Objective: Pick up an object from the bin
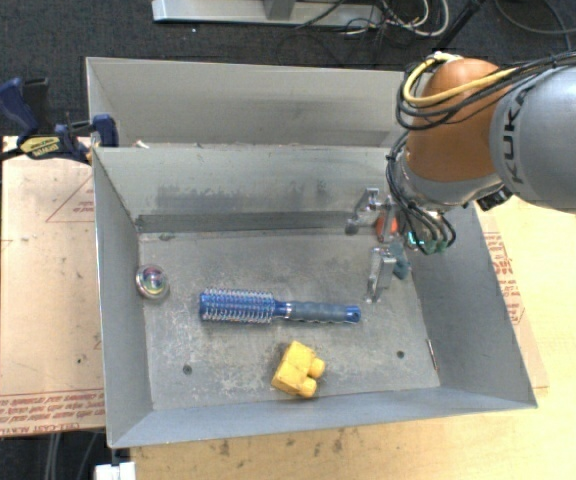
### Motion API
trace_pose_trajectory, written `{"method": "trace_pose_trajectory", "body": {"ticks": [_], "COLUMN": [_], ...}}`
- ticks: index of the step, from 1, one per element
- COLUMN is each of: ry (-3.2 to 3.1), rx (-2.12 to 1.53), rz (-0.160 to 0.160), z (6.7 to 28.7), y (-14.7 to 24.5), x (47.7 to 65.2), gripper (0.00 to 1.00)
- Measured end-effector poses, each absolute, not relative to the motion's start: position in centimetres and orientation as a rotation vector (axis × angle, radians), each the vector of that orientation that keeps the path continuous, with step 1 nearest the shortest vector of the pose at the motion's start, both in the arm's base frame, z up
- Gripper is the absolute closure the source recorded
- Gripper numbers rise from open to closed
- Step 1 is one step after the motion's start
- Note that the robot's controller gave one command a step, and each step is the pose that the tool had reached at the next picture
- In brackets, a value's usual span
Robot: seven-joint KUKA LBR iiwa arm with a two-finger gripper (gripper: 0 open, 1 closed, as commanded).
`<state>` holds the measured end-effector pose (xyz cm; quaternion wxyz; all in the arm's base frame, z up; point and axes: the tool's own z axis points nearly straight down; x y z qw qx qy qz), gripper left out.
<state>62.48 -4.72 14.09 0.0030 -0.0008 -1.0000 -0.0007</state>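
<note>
The tool (370,250) hung in the right part of the grey bin (118,268), under the arm's orange wrist cover, with its two metal fingers (377,276) set apart and nothing between them. One fingertip pointed down at the floor of the bin, just beside the handle end of a blue hairbrush (268,310) but not visibly touching it.

Nearest the camera, towards the front wall, a small yellow block (298,371) with rounded lobes lay alone, apart from the brush. Behind it the hairbrush lay flat across the middle of the floor, its bristled head to the left and its handle towards the tool. Farther left, near the left wall, sat a small shiny round thing (152,283), well apart from the rest.
</note>
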Motion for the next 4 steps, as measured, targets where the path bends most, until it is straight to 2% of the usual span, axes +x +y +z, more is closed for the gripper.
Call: {"method": "trace_pose_trajectory", "body": {"ticks": [1,2,3,4], "ry": [-3.137,-3.112,-3.118,-3.131], "rx": [0.335,0.466,0.425,0.361], "rz": [-0.001,-0.004,-0.003,-0.003], "z": [7.3,10.1,12.0,9.4], "y": [9.1,11.8,12.1,12.1], "x": [58.6,57.4,57.5,57.9], "gripper": [0.0,0.0,0.0,0.0]}}
